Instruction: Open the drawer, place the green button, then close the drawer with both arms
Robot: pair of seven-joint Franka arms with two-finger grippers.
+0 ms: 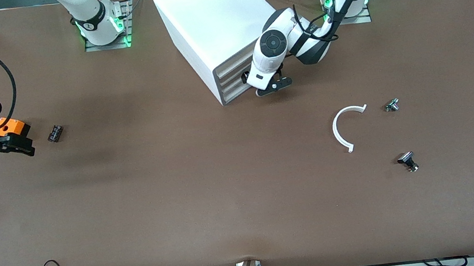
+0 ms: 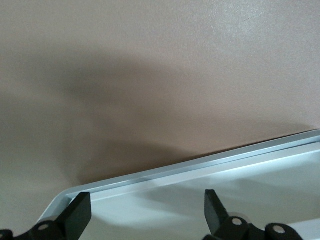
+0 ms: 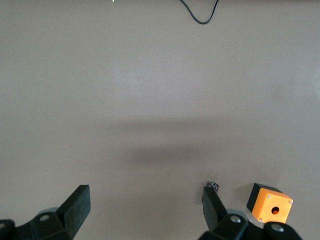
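The white cabinet [image 1: 208, 22] stands at the table's robot side, its four drawers [image 1: 232, 78] looking flush. My left gripper [image 1: 274, 86] is open at the lower drawers' end toward the left arm. In the left wrist view my left gripper [image 2: 147, 212] has a white rimmed surface [image 2: 200, 192] between its spread fingers, holding nothing. A small button with a greenish cap [image 1: 392, 105] lies toward the left arm's end of the table. My right gripper [image 1: 19, 148] is open and empty above the table at the right arm's end; it also shows in the right wrist view [image 3: 145, 207].
An orange box [image 1: 12, 127] [image 3: 270, 207] sits beside my right gripper, with a small dark part [image 1: 55, 133] next to it. A white C-shaped ring [image 1: 341, 130] and a black-capped metal button [image 1: 408, 161] lie near the green-capped button.
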